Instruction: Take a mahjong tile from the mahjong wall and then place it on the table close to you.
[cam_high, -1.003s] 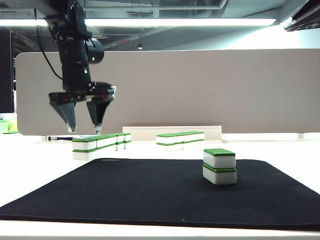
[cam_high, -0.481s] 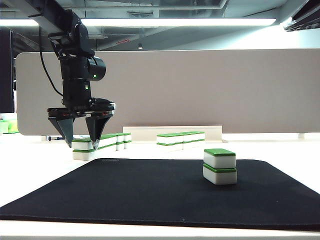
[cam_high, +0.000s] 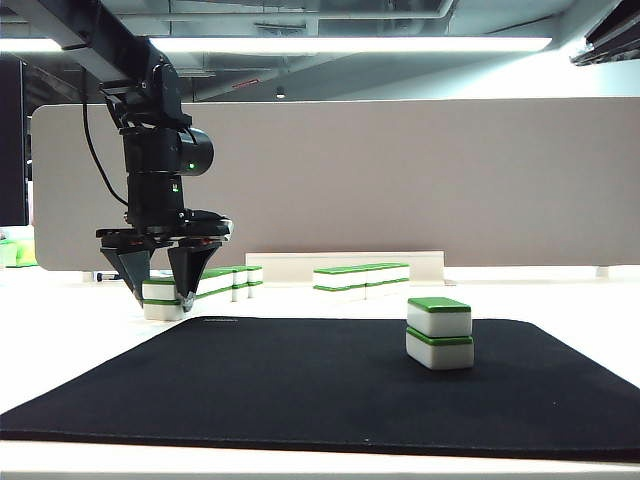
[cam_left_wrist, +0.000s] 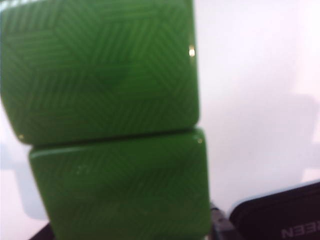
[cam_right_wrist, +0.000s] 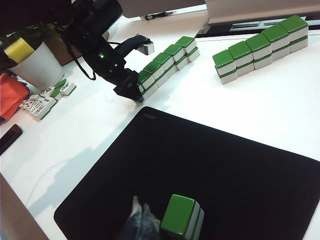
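Note:
The mahjong wall (cam_high: 225, 280) (cam_right_wrist: 167, 57) runs obliquely away at the left, on the white table (cam_high: 80, 330). My left gripper (cam_high: 160, 290) (cam_right_wrist: 134, 92) points down over its near end. Its fingers (cam_high: 185, 280) stand close on either side of the top mahjong tile (cam_high: 163, 290). That tile's green back (cam_left_wrist: 120, 185) and the next one's fill much of the left wrist view, with a dark finger (cam_left_wrist: 220, 230) right at its edge. Whether the pads touch it does not show. My right gripper (cam_right_wrist: 140, 220) hangs shut and empty over the black mat (cam_right_wrist: 210, 165).
A two-high stack of tiles (cam_high: 440, 332) (cam_right_wrist: 182, 217) stands on the mat beside my right gripper. A shorter row of tiles (cam_high: 360, 277) (cam_right_wrist: 260, 47) lies farther back. Loose tiles (cam_right_wrist: 45, 102) and a white cup (cam_right_wrist: 32, 62) sit at the table's left, before the beige divider (cam_high: 400, 180).
My left gripper has come down from above the wall onto its near end tile, and its jaws have narrowed around it. The right arm has not moved.

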